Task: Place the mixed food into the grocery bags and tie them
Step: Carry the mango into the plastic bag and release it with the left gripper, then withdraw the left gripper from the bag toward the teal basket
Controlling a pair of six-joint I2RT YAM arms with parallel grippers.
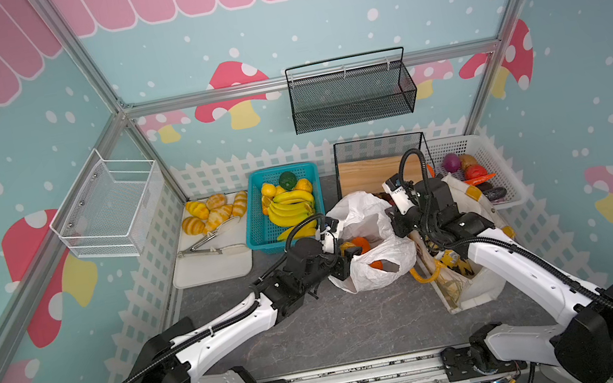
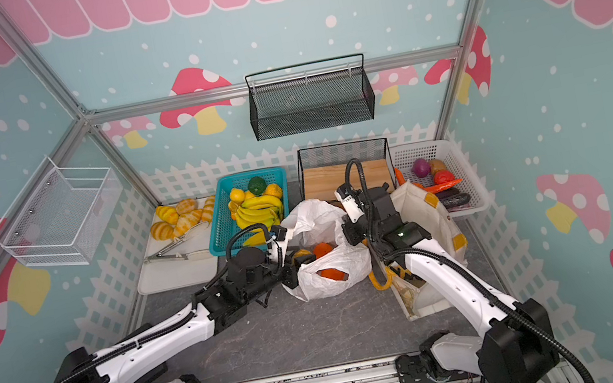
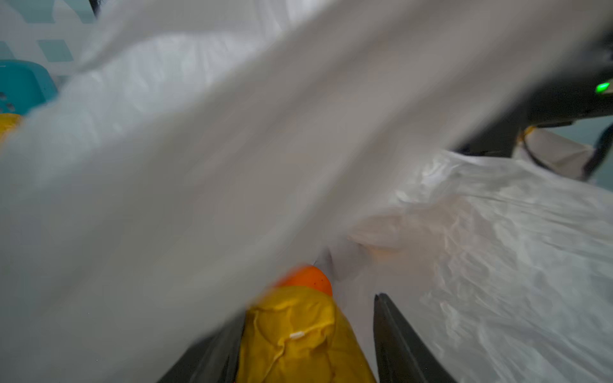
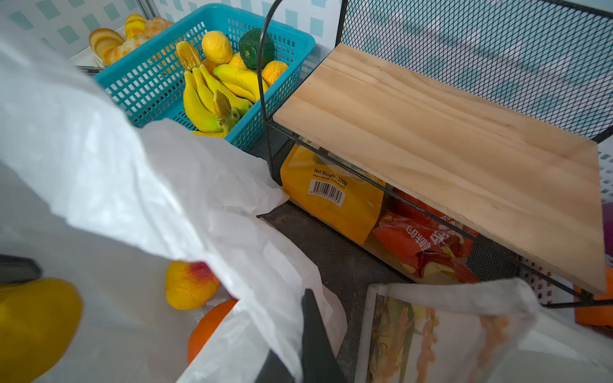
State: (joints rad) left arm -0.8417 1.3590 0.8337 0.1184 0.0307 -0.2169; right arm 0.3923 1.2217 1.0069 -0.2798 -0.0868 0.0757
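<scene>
Where the left gripper [image 3: 311, 308] sits: inside the mouth of the white plastic bag [image 1: 373, 274], jaws partly apart and clamped on a yellow item [image 3: 298, 338]. One of its fingers is partly hidden behind a blurred sheet of plastic.
Just past it: an orange [image 3: 308, 280], half covered by the film.
Right gripper [image 4: 306, 308]: jaws together, pinching the bag's rim at the bag's 2 o'clock. Only one finger [image 4: 313, 338] shows, the other is buried under plastic.
Bag contents: a second orange [image 1: 377, 266] and a yellow-red fruit [image 4: 189, 285]. Anything else is veiled.
Canvas tote [image 1: 481, 289]: at 3 o'clock of the bag, its mouth hidden under the right arm.
Teal basket [image 1: 256, 230]: at 10 o'clock, holding bananas [image 1: 290, 208].
Wire rack [image 4: 431, 132]: at 1 o'clock, with snack packets [image 4: 331, 199] under its board, partly cut off.
</scene>
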